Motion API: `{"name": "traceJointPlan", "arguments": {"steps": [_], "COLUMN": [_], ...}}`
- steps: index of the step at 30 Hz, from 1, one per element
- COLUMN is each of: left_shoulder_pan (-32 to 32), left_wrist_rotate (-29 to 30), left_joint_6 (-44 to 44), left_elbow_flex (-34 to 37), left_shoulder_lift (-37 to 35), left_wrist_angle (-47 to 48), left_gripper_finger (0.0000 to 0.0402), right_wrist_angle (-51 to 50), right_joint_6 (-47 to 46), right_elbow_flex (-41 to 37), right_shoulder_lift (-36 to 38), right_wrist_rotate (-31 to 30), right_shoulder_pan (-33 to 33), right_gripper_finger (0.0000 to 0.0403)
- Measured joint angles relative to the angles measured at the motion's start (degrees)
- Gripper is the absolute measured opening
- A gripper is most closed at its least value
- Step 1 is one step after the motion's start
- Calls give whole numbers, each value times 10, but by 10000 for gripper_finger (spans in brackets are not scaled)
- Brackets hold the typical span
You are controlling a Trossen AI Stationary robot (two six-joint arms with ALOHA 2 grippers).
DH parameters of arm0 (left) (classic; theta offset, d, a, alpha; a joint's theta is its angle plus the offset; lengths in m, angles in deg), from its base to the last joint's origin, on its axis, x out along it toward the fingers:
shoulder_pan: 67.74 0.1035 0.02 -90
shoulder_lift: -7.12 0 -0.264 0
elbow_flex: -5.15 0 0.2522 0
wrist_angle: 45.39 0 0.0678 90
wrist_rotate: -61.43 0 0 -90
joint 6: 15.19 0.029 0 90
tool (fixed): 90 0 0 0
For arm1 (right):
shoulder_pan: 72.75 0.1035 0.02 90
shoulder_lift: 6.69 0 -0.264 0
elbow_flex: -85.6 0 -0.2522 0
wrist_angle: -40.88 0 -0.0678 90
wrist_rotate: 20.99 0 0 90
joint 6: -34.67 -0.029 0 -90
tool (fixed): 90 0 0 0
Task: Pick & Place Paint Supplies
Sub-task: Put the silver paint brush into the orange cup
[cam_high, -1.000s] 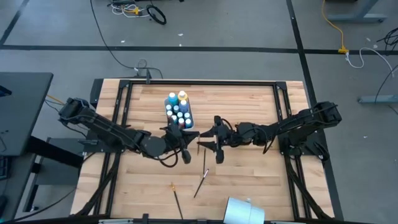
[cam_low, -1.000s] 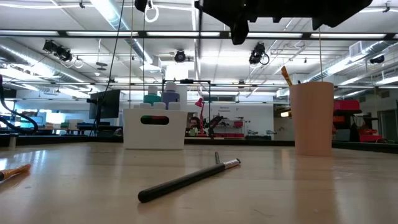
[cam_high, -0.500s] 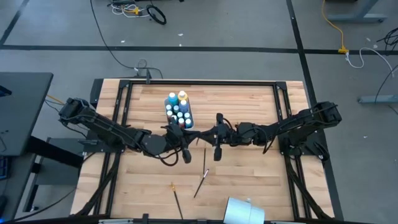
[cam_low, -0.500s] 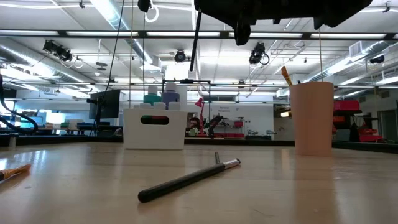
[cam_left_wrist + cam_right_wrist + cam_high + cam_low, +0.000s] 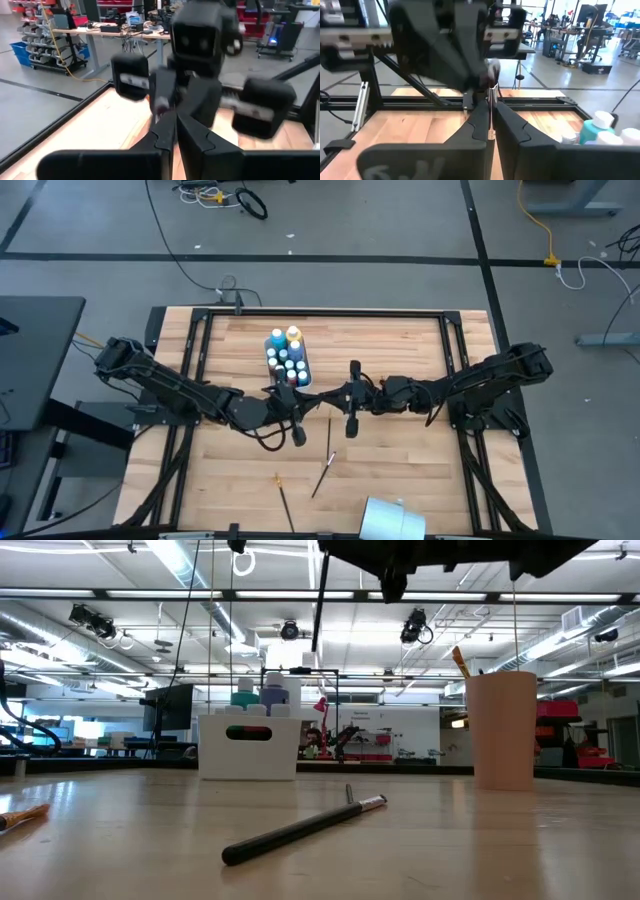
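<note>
My right gripper (image 5: 338,397) just clamped shut on brush (image 5: 318,595) mid-air, above table centre. Left gripper (image 5: 297,402) facing it, jaws beginning to part — handover likely underway. Next: cup (image 5: 499,730). Other brushes (image 5: 322,474) lie on table (image 5: 400,470).

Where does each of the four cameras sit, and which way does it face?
High view: overhead, straight down on the table; both arms, bottle tray.
Low view: tabletop height, level across; arms overhead, dark brush, cup.
Left wrist view: faces the right hand.
Right wrist view: faces the left hand, a brush pinched in its own.
Shared: high and low both show the bottle tray.
</note>
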Motion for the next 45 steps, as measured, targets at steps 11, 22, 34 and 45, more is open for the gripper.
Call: {"name": "traceJointPlan", "arguments": {"steps": [11,22,34,45], "left_shoulder_pan": [0,0,0,0], "left_wrist_rotate": [-34,-101,-101,-101], "left_joint_6": [-16,-53,-49,-50], "left_elbow_flex": [0,0,0,0], "left_shoulder_lift": [0,0,0,0], "left_wrist_angle": [32,69,65,59], "left_gripper_finger": [41,41,41,41], "right_wrist_angle": [-251,-577,-600,-477], "right_joint_6": [-1,-110,-112,-79], "right_elbow_flex": [0,-4,-110,-199], "right_shoulder_lift": [195,378,389,388], "right_wrist_rotate": [-111,-123,-139,-171], "right_shoulder_pan": [37,76,76,76], "right_gripper_finger": [13,13,13,61]}}
